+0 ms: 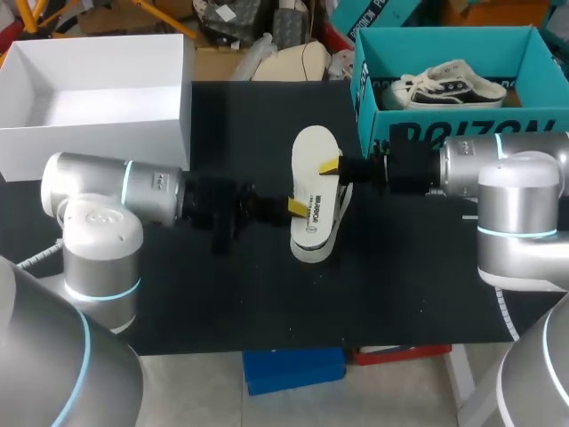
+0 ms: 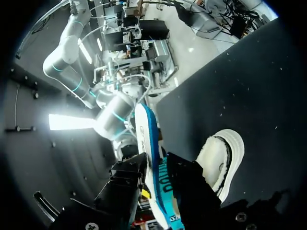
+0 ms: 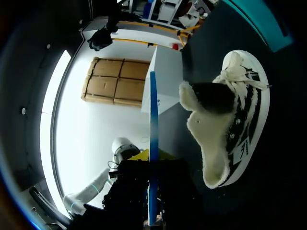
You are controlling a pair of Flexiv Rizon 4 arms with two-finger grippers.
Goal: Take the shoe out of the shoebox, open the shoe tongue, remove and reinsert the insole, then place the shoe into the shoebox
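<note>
insole out, shoe on the table: about halfway through

from where i stand the first half looks done. the shoe (image 3: 230,124) is out of the teal shoebox (image 1: 462,124) and lies on the black table, just in front of the box, with its fleecy lining showing and the tongue pulled open wide. the insole (image 1: 313,169) is out of it too. it hangs in the air right above the shoe, pale side up and blue side down, and does not touch the shoe as far as i can see.

both arms have a hand in this. the left gripper (image 1: 293,206) comes in from the left and its jaws look clamped on the insole's near edge. the right gripper (image 1: 333,166) comes in from the right, and its jaws also look clamped on the insole, on the far edge further along. in both wrist views the insole runs edge-on between the fingers with no gap i can make out on either side.

so what is left, by my reckoning: get the insole back down into the shoe and seated flat, then lift the shoe and set it into the shoebox. a second shoe (image 1: 444,84) is already lying in that box, toward its middle, so the returning one will have to go in beside it. a white box (image 1: 98,133) sits open at the far left, well apart from all this.
</note>
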